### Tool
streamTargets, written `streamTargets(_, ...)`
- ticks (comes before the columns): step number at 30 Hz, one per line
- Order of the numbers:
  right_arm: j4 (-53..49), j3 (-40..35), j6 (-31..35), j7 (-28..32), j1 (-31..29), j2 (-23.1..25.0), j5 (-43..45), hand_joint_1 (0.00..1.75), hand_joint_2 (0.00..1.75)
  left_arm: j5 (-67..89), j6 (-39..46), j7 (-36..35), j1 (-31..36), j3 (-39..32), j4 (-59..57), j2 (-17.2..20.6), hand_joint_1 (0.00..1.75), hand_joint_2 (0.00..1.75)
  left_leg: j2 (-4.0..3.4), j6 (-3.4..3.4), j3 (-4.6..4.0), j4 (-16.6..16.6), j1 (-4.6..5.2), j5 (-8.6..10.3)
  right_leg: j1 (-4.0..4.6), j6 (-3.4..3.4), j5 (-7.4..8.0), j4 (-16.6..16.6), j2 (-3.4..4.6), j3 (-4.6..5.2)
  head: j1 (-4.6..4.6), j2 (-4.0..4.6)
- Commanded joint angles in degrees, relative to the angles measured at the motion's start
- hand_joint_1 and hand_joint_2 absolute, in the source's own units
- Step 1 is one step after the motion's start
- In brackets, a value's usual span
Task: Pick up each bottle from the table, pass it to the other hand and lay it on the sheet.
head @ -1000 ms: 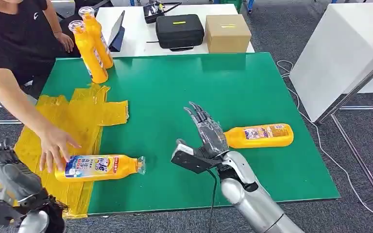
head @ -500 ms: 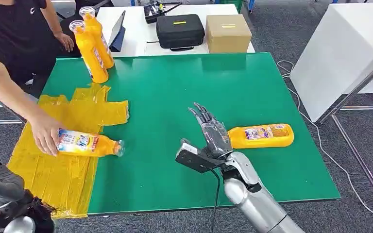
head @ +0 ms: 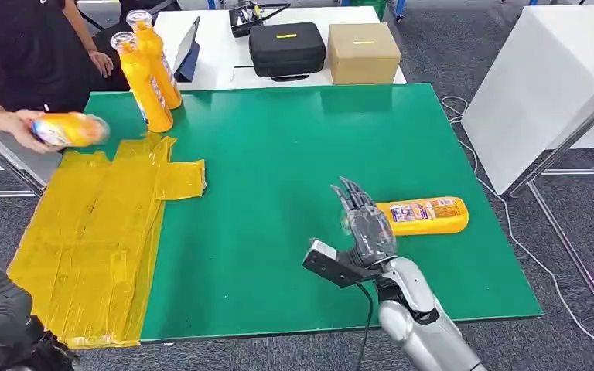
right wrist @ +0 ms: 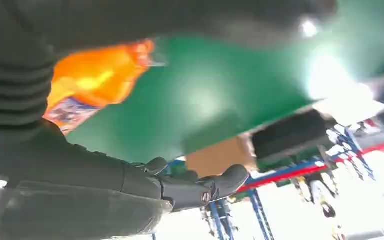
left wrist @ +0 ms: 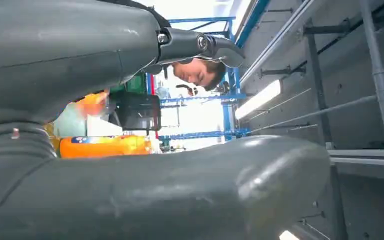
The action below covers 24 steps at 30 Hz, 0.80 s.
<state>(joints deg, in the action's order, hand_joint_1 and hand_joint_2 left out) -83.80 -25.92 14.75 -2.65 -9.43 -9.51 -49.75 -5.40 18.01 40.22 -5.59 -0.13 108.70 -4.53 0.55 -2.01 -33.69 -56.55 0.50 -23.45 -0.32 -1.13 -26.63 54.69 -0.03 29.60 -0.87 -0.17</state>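
Lifted off the crinkled yellow sheet (head: pixel 85 255), one bottle (head: pixel 66 128) is gone; right hand (head: pixel 365 232) fingers splayed.

Robot body: silver rounded metal right forearm (head: pixel 425 332) with black joint ring at wrist, thin black cable running down beside it. Right hand (head: pixel 365 228): grey translucent-looking palm, dark slim fingers (head: pixel 349 193), black blocky thumb mount. Left hand (left wrist: pixel 130 65): smooth grey shell, ribbed grey cover, dark fingertip with small round screw.
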Motion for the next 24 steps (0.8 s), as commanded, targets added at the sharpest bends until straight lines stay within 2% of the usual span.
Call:
streamTargets(1,-1.9,11.1,-17.7,-6.0,3.2,-13.6,-5.5,0.00,1.75,-0.2,-2.8,-0.2,-1.4,-4.0,-1.5,-3.4,0.00,0.00,0.21,0.04,0.08,0.0,0.04,0.00,-0.05,-0.04,-0.06,-0.1,-0.24,-0.15,0.02,0.00)
streamTargets(9,-0.6,14.8,-20.3,-5.8,2.3,-14.3,-6.2,0.00,1.75,-0.4,-3.5,-0.2,-1.4,-4.9,-1.2,-3.6,0.00,0.00,-0.02,0.05,0.08,0.0,0.08,-0.05,-0.07,-0.04,0.00,0.0,0.00,-0.09,-0.02,0.00)
streamTargets(13,2.2,17.1,-22.3,-4.2,0.3,-17.2,-4.2,0.00,1.75,-0.9,-4.3,-0.2,-1.4,-4.9,-2.3,-3.4,0.00,0.00,0.03,0.04,0.07,0.0,0.08,-0.05,-0.06,-0.04,0.00,0.0,-0.04,-0.08,0.02,0.00)
streamTargets(24,-0.4,19.1,-22.0,-3.5,3.9,-19.3,-3.0,0.00,1.75,-1.0,-4.7,-0.2,-2.4,-5.1,-1.5,-3.4,0.00,0.00,-0.02,0.09,0.18,0.0,0.03,-0.11,0.00,-0.02,-0.03,-0.1,-0.02,-0.22,0.02,-0.02)
